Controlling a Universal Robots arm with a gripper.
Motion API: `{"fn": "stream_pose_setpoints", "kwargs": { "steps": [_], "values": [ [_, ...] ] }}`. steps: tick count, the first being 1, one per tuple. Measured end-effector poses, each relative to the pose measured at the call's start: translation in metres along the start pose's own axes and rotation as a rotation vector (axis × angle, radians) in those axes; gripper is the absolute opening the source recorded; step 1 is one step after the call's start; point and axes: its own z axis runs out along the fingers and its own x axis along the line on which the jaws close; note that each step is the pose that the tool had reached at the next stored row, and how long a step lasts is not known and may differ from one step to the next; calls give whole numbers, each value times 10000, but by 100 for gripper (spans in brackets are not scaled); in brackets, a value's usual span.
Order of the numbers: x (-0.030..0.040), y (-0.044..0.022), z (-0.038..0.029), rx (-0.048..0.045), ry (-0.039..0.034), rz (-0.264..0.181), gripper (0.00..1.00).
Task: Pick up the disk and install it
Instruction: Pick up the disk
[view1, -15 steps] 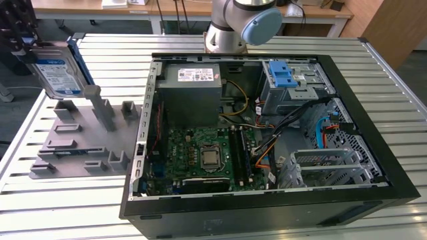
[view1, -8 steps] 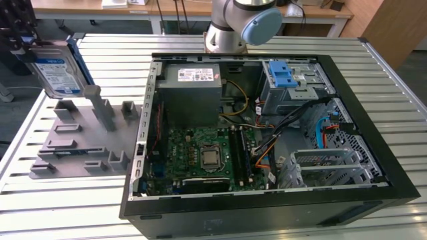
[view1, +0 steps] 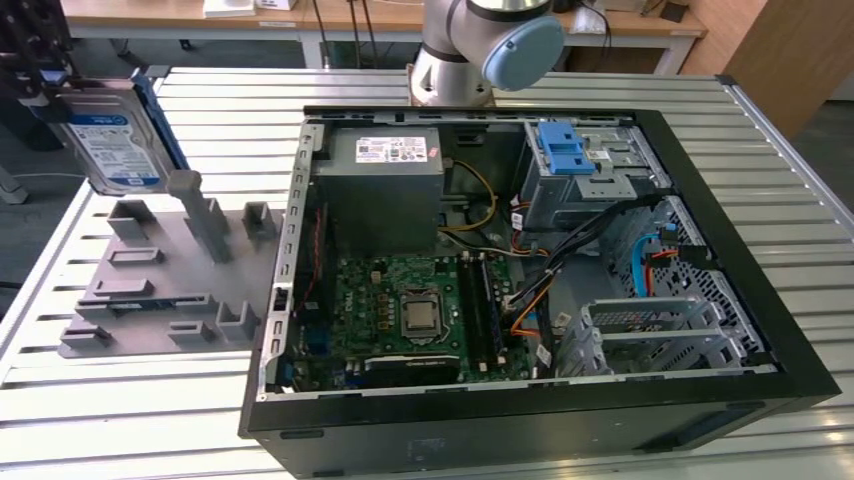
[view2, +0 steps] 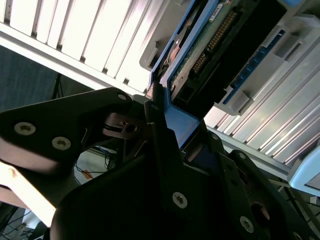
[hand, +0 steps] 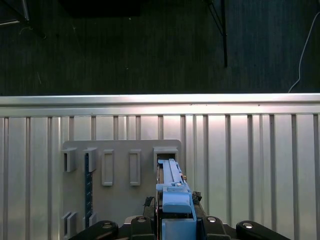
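Observation:
The disk (view1: 118, 140), a silver hard drive with a blue-and-white label in a blue bracket, hangs upright over the grey fixture plate (view1: 154, 285) at the exterior view's left. My gripper (view1: 51, 98) is shut on its upper edge. In the first wrist view the disk's blue edge (hand: 172, 187) sits between my dark fingers, over an open slot (hand: 165, 151) of the fixture. The second wrist view shows its circuit-board side (view2: 210, 45) close up, with the blue bracket (view2: 177, 120) clamped in my gripper (view2: 162, 117).
The open computer case (view1: 694, 170) lies flat on the slatted metal table (view1: 120, 400). It holds a grey drive bay topped by a blue latch (view1: 563, 148). The arm's base (view1: 481, 50) stands behind the case. Several grey posts (view1: 203, 215) rise from the fixture.

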Motion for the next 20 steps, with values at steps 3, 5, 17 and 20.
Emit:
{"fn": "stream_pose_setpoints", "kwargs": {
  "steps": [3,5,17,20],
  "values": [
    [0,0,-8,0,0,0,36],
    [0,0,-13,0,0,0,36],
    [0,1,-42,0,0,0,36],
    [0,1,-49,0,0,0,36]
  ]
}}
